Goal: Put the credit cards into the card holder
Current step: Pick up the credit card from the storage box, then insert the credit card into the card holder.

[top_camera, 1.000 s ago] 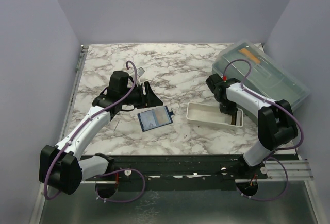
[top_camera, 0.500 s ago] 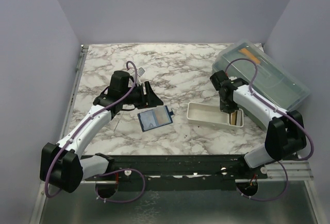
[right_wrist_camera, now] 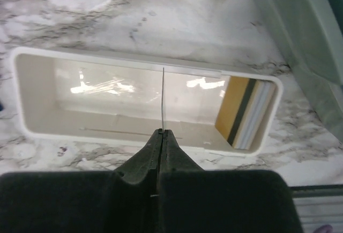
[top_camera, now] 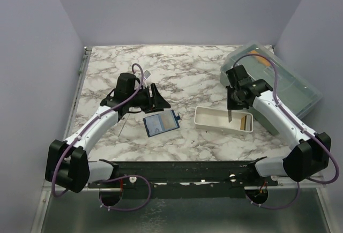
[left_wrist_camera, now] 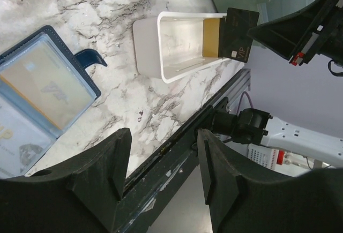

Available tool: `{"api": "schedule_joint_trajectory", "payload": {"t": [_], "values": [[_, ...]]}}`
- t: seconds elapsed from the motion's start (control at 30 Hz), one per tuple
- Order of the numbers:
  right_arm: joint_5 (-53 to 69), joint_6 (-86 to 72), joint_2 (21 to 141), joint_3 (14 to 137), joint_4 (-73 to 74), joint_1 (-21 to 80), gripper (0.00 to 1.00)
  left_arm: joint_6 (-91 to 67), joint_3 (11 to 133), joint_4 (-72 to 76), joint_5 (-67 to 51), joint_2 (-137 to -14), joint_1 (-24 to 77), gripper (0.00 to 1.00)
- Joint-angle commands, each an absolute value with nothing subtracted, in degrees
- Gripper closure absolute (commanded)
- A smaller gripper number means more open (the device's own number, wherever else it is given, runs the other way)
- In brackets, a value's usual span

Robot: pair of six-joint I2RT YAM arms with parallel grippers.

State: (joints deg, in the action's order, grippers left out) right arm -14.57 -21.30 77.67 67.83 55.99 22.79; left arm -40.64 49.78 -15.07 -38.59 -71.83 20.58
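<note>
The navy card holder [top_camera: 161,122] lies open on the marble table, with cards showing behind its clear pockets; it also shows in the left wrist view [left_wrist_camera: 43,83]. My right gripper [top_camera: 231,107] is shut on a thin credit card [top_camera: 229,116] and holds it upright above the white tray [top_camera: 209,123]. The right wrist view sees that card edge-on [right_wrist_camera: 162,96] between my closed fingertips [right_wrist_camera: 162,132]. In the left wrist view the card [left_wrist_camera: 238,32] shows a dark face. More cards, one golden-tan [right_wrist_camera: 236,107], stand at the tray's right end. My left gripper [top_camera: 158,98] is open and empty just behind the card holder.
A large grey-green translucent box [top_camera: 278,80] with an orange strip [top_camera: 261,57] sits at the back right, close behind my right arm. A tiny camera sits on my left wrist. A black rail [top_camera: 187,168] runs along the table's near edge.
My right gripper has risen from the tray's right end and moved back, lifting one card out of the tray. My left arm has barely shifted.
</note>
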Motion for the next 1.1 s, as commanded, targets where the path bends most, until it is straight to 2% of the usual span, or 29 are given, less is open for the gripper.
{"api": "schedule_joint_trajectory", "payload": {"t": [0.0,0.17,0.3,0.43,0.67,0.83,1.07], "values": [[-1.34,-16.65,75.87,70.37,50.27,22.61,1.0,-45.25,48.03,-8.81,-43.39,-72.98,19.91,0.41],[16.94,-18.32,75.82,71.62,40.88,22.67,1.0,-53.59,43.68,2.74,-47.63,-72.33,19.48,0.41],[34.21,-23.99,76.02,69.19,26.89,22.8,1.0,-63.66,38.4,20.27,-51.63,-71.92,19.29,0.41],[46.66,-31.8,76.11,66.02,11.64,23.61,1.0,-66.51,36.79,27.72,-52.12,-71.1,19.25,0.41],[54.71,-40.56,77.19,62.09,-3.44,25.14,1.0,-71.26,34.8,36.44,-52.03,-67.95,19.33,0.4],[55.99,-43.34,78.55,59.47,-9.02,26.63,1.0,-74.27,34.79,41.7,-53.1,-68.17,19.53,0.42],[56.82,-45.63,79.76,57.99,-12.92,27.24,1.0,-75.47,33.61,43.18,-52.68,-68.14,19.9,0.58]]}}
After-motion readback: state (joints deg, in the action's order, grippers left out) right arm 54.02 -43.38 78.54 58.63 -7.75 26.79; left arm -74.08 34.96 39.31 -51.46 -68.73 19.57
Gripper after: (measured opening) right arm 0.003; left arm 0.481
